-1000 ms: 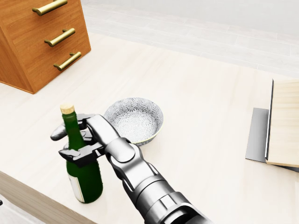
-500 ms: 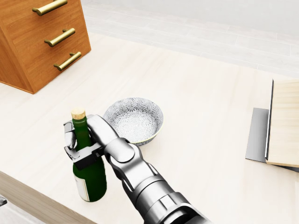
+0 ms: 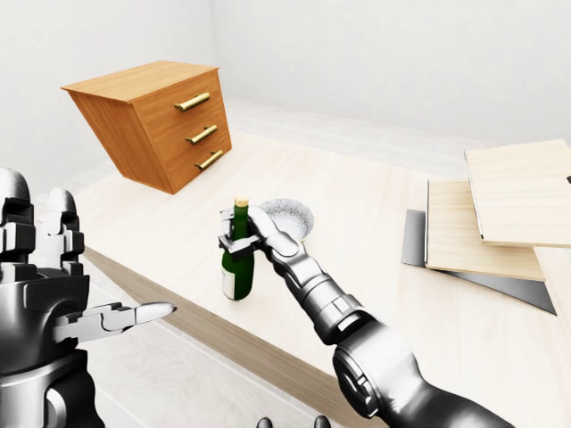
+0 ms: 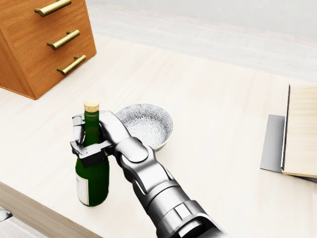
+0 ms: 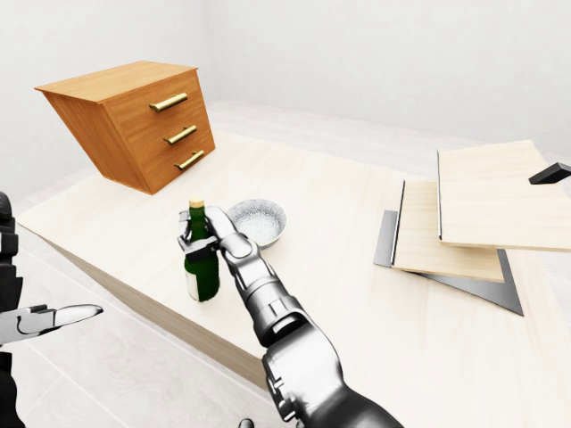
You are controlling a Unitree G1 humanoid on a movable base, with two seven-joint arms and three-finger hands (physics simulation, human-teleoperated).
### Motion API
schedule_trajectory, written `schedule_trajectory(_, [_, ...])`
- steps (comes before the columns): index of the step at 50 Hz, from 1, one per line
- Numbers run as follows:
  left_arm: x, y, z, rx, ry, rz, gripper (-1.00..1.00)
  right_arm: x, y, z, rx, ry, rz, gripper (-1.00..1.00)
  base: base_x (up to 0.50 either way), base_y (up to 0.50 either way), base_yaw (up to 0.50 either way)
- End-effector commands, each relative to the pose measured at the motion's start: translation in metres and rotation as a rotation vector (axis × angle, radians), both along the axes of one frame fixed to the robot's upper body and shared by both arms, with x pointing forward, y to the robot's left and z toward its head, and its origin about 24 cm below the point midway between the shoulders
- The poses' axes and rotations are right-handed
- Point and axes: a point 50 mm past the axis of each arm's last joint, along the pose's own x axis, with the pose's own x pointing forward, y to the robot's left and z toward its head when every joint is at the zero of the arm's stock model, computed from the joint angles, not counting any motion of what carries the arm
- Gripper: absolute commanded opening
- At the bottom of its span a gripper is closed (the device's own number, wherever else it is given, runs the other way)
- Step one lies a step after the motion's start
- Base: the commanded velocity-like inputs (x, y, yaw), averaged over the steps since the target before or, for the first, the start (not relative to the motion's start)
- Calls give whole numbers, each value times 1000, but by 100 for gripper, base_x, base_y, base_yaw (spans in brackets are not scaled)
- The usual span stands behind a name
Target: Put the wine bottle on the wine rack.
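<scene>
Green wine bottle (image 4: 92, 168) gripped in right hand (image 4: 91, 136).

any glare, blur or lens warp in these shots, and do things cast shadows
Head view: sharp, evenly lit, only a faint soft shadow under the patterned grey bowl and green corked wine bottle. Left-eye view: wide-angle stretch tilts the wooden drawer chest; the right hand is crisp. No glare anywhere.

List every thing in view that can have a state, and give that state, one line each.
Green glass wine bottle: upright just above the pale wooden table, corked, gripped at the neck.
Right hand: shut on the bottle's neck.
Left hand: open, holding nothing, off the table.
Patterned ceramic bowl: upright, empty.
Wooden drawer chest: all three drawers shut.
</scene>
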Motion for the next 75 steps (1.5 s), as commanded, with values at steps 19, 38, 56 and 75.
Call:
schedule_trajectory(19, [2, 1, -2, -9, 9, -1, 100, 17, -34, 73, 209, -183, -160, -100, 0, 0, 0])
schedule_trajectory(38, [2, 1, -3, -13, 10, 2, 100, 15, -50, 120, 472, -250, -165, -100, 0, 0, 0])
schedule_trajectory(56, [7, 1, -11, -29, 47, -5, 100, 13, -76, 157, 535, -387, -248, -100, 0, 0, 0])
schedule_trajectory(75, [4, -3, -6, -20, 26, -11, 100, 1, -125, 185, 661, -508, -364, -100, 0, 0, 0])
